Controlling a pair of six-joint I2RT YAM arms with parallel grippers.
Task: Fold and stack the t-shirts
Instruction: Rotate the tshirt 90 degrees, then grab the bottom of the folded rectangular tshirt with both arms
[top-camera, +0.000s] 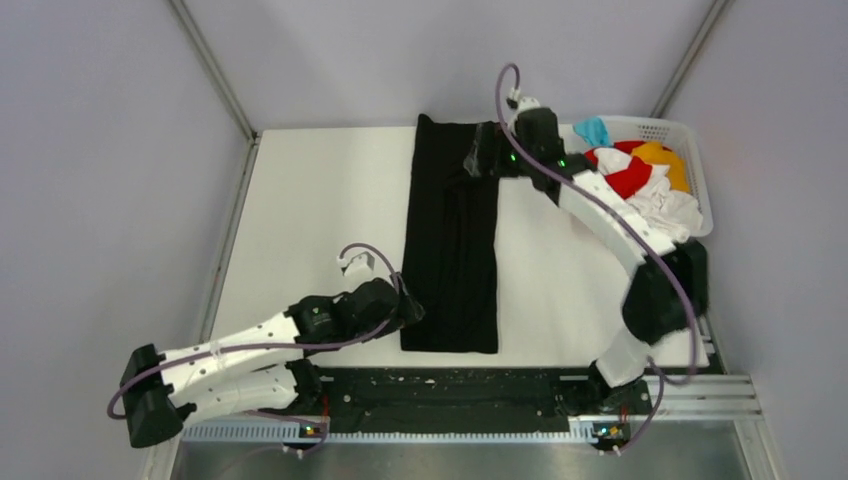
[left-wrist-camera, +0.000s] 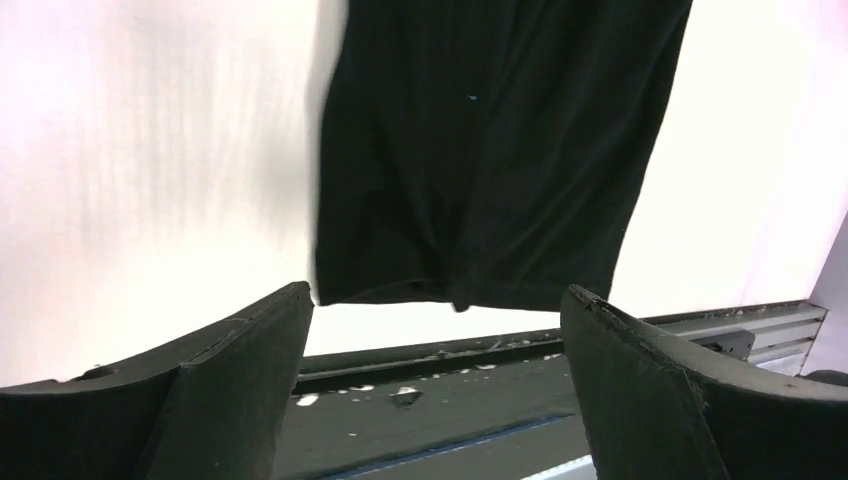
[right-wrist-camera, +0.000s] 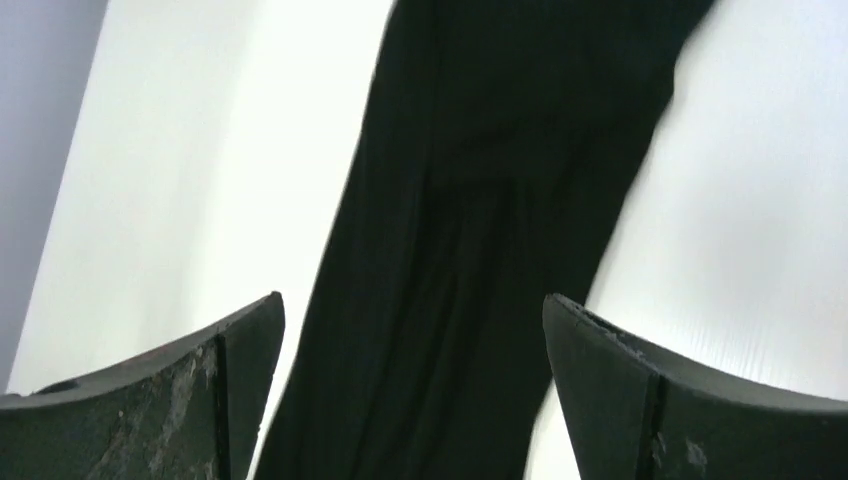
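black t-shirt (top-camera: 450, 240) lies as a lengthwise strip, apparently awaiting a crosswise fold. left gripper (top-camera: 414, 312) and right gripper (top-camera: 479, 160) flank its ends, jaws apart, empty.

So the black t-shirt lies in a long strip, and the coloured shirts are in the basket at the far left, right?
No: the white lattice basket holding the coloured shirts is at the far right, per the top external view. The rest holds.

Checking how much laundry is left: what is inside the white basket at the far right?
The basket holds crumpled t-shirts: light blue, red, orange-yellow and white. The right arm crosses part of the pile; anything beneath the top layer is covered.
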